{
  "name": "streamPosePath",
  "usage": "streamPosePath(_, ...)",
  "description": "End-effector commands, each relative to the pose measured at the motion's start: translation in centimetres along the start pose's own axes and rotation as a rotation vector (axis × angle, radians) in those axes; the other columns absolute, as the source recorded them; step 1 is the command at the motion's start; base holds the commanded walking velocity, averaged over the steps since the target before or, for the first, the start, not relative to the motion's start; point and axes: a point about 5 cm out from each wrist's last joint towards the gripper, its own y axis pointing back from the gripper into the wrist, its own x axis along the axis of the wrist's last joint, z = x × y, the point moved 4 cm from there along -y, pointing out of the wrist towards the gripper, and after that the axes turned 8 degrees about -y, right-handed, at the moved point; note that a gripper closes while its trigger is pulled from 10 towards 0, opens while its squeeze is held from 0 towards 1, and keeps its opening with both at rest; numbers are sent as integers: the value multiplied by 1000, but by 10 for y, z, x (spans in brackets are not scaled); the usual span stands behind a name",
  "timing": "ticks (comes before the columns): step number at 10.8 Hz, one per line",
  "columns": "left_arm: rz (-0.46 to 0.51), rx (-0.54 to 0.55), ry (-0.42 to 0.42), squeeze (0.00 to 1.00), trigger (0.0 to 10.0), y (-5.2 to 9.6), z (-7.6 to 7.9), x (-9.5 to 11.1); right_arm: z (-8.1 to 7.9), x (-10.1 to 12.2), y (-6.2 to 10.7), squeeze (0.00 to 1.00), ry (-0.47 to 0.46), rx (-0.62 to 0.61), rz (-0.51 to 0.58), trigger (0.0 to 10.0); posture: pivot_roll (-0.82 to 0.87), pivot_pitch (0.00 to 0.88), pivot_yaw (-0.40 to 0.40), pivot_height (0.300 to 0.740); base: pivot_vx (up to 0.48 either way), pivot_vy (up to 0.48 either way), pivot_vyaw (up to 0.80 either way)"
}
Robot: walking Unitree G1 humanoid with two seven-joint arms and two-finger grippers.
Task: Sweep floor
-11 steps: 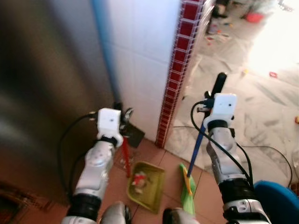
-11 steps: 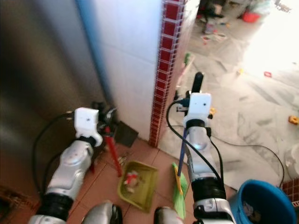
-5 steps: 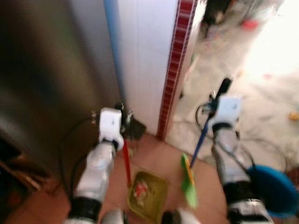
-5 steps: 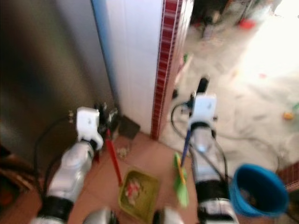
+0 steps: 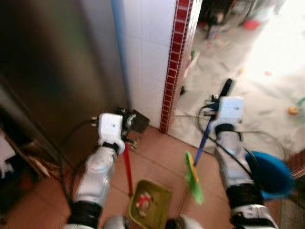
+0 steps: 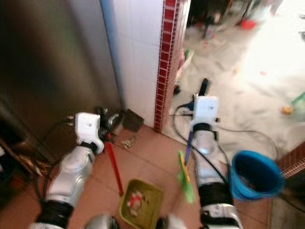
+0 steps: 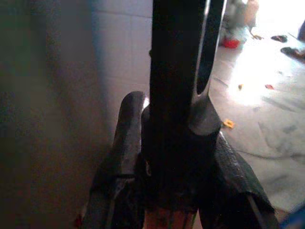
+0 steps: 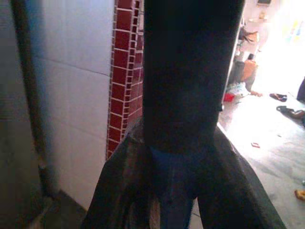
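A green dustpan (image 5: 148, 210) with scraps of litter in it hangs low over the terracotta tiles on a red handle (image 5: 127, 172). My left gripper (image 5: 125, 120) is shut on that handle's black top (image 7: 176, 95). My right gripper (image 5: 220, 98) is shut on the broom's handle (image 8: 174, 181), whose blue shaft (image 5: 204, 140) runs down to a green brush head (image 5: 193, 180). The brush head is blurred, just right of the dustpan. A small pile of crumbs (image 6: 127, 141) lies on the tiles near the wall's foot.
A blue bucket (image 6: 252, 173) stands close by my right arm. A white tiled wall with a red tile edge (image 5: 174, 62) rises ahead, and a dark metal surface (image 5: 52, 71) is on the left. Cables (image 5: 271, 138) and scattered toys lie on the pale floor beyond.
The whole view has shifted, so the camera has moved. The blue bucket now shows beside my right arm. Both grippers keep their hold on the handles.
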Motion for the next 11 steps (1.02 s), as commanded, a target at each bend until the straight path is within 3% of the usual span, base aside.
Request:
streamPosePath(1, 56, -1, -4, 0, 10000, -3, 0, 16, 2, 1, -2, 0, -1, -5, -3, 10000, -29, 0, -4, 740, -266, 0, 0)
streamPosePath(5, 62, 41, 34, 0, 10000, -4, -9, 20, 6, 0, 0, 0, 2, -19, -6, 10000, -33, 0, 2, 740, 0, 0, 0)
streamPosePath(11, 67, 52, 73, 0, 10000, -10, -22, 32, 6, 0, -1, 0, 2, -23, -11, 10000, -42, 0, 7, 740, 0, 0, -779)
